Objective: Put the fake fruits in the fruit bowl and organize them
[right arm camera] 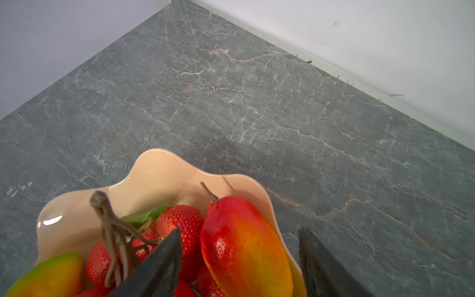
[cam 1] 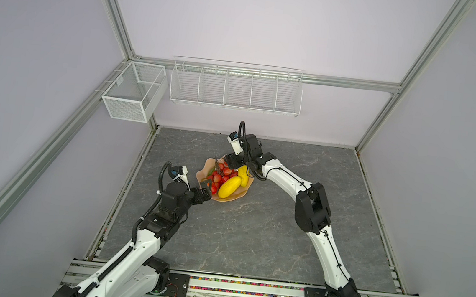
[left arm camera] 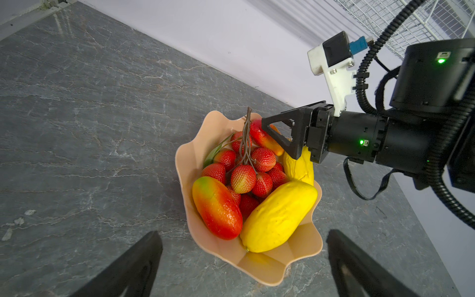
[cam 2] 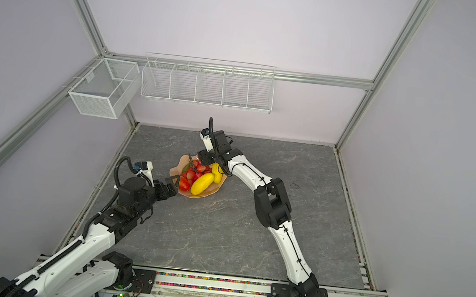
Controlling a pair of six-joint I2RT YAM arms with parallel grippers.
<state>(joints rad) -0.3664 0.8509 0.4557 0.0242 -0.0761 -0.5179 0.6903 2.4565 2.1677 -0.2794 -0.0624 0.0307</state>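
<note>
The peach-pink scalloped fruit bowl [cam 1: 232, 199] [cam 2: 194, 194] [left arm camera: 259, 264] [right arm camera: 154, 180] stands on the grey table and holds all the fake fruits I can see. A red bunch with a dark stem [cam 1: 223, 173] [left arm camera: 246, 164] [right arm camera: 180, 221] lies in the middle. Two yellow fruits [cam 1: 229, 186] [left arm camera: 277, 216] [left arm camera: 299, 167] lie on its right side. One red-orange oval [left arm camera: 218, 205] lies at the near left. The other [left arm camera: 264, 138] [right arm camera: 244, 246] lies at the far rim. My right gripper [cam 1: 233, 165] [right arm camera: 240, 229] is open, its jaws astride that far oval with gaps on both sides. My left gripper [cam 1: 206, 190] [left arm camera: 244, 232] is open at the bowl's near-left rim, holding nothing.
A white wire rack with several compartments [cam 1: 236, 89] hangs on the back wall. A white mesh basket [cam 1: 132, 90] hangs at the left corner. The back wall runs close behind the bowl.
</note>
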